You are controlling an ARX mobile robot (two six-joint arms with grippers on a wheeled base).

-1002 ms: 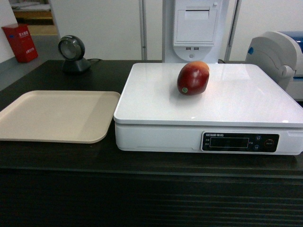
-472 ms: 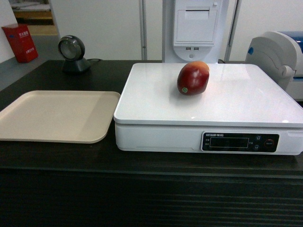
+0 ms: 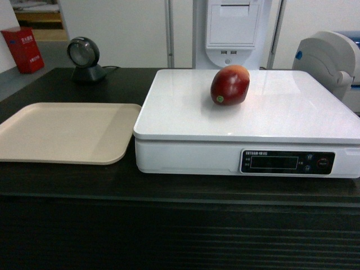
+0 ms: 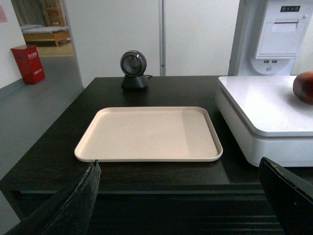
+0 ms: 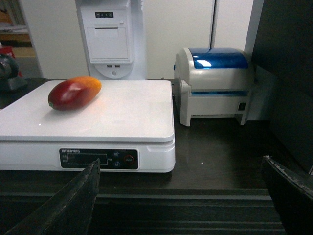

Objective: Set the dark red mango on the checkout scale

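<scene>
Dark slatted checkout table carries the white scale and, left of it, a beige tray. Dark red mango lies on its side on the scale platform, towards the rear, untouched. Left claw and right claw both stand spread wide apart, empty, held short of the table's front edge. Label printer sits right of the scale.

Ahead of left jaws: beige tray flat, open air above. Ahead of right jaws: scale with dark red mango on top; label printer blocks the far right.
</scene>
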